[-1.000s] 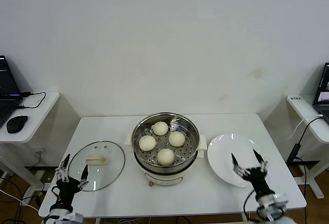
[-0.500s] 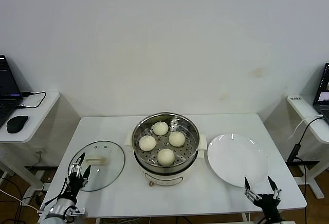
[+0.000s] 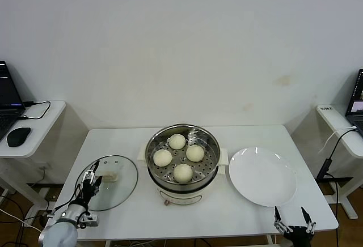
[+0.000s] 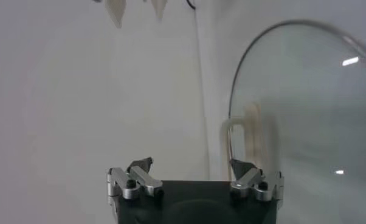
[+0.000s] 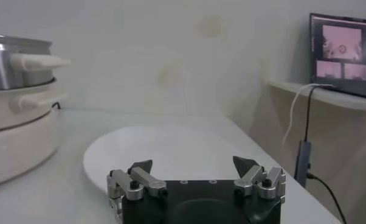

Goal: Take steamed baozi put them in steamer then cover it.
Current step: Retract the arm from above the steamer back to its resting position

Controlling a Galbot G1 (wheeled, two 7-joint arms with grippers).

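Head camera looks down from above; wrist cameras skim low over the table (image 3: 238, 213)

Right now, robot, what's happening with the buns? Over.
Left gripper open over the glass lid. Right gripper open, low by the plate. Four baozi in the steamer, uncovered. Nothing blocking.

Plain white wall (image 3: 181, 49) is filling the back, faint stains on its right part. White table (image 3: 142, 213) is standing against it. Side desks (image 3: 28, 128) are flanking it: laptop (image 3: 7, 97) and mouse (image 3: 18, 136) sitting left, second laptop (image 3: 356, 101) glowing right, cables (image 3: 334, 145) hanging down.
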